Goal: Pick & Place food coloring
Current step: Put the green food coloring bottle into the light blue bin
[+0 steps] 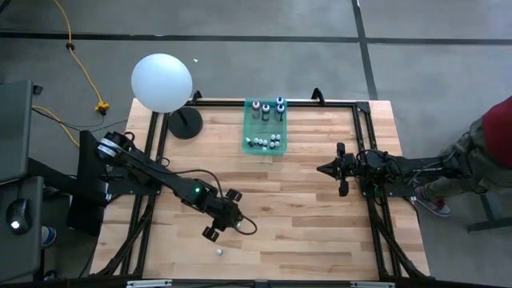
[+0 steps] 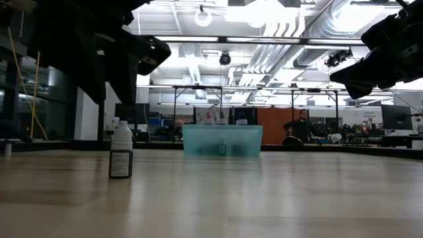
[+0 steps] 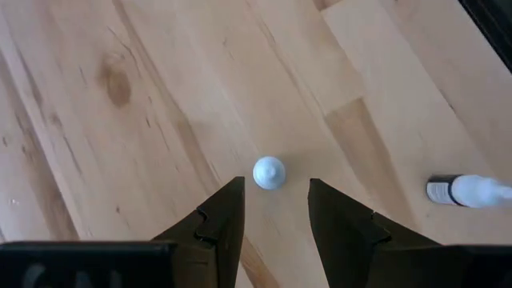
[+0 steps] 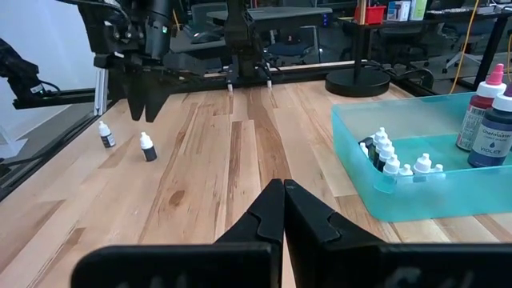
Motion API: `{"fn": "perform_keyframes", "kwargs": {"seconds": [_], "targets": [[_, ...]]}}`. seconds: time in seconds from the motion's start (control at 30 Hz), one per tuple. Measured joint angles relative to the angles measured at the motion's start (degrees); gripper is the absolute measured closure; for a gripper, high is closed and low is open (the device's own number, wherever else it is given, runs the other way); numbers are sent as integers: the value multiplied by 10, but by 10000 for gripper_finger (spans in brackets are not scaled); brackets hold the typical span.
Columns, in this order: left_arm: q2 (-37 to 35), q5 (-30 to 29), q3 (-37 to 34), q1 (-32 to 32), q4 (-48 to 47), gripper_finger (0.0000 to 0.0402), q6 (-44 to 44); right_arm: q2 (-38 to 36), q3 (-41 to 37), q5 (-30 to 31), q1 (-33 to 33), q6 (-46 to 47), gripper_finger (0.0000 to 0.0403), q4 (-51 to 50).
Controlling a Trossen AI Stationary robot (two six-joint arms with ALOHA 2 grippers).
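A small food coloring bottle [image 3: 269, 173] with a white cap stands upright on the wooden table. My left gripper [image 3: 276, 204] hangs open above it, pointing steeply down, one finger on either side of the cap and clear of it. In the high view this gripper [image 1: 229, 219] is over the table's near middle. A second small bottle [image 3: 468, 190] stands nearby, closer to the near edge [image 1: 218, 251]. A teal tray [image 1: 250, 128] at the far middle holds several more bottles [image 4: 390, 160]. My right gripper [image 4: 282, 196] waits shut at the right [image 1: 322, 169].
A large white ball [image 1: 162, 82] on a black round-footed stand [image 1: 186, 123] is at the far left corner. Black rails [image 1: 336, 102] run along the table's edges. A person [image 1: 496, 148] is beyond the right edge. Bare wood lies between the bottles and the tray.
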Motion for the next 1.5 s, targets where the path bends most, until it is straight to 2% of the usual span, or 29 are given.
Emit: {"fn": "perform_keyframes", "kwargs": {"seconds": [0.67,1.37,1.5], "targets": [[56,11,0,0,37,268,13,0,0,0,0,0,402,0],[58,-5,0,0,46,268,10,0,0,0,0,0,402,0],[65,-6,0,0,43,280,10,0,0,0,0,0,402,0]]}}
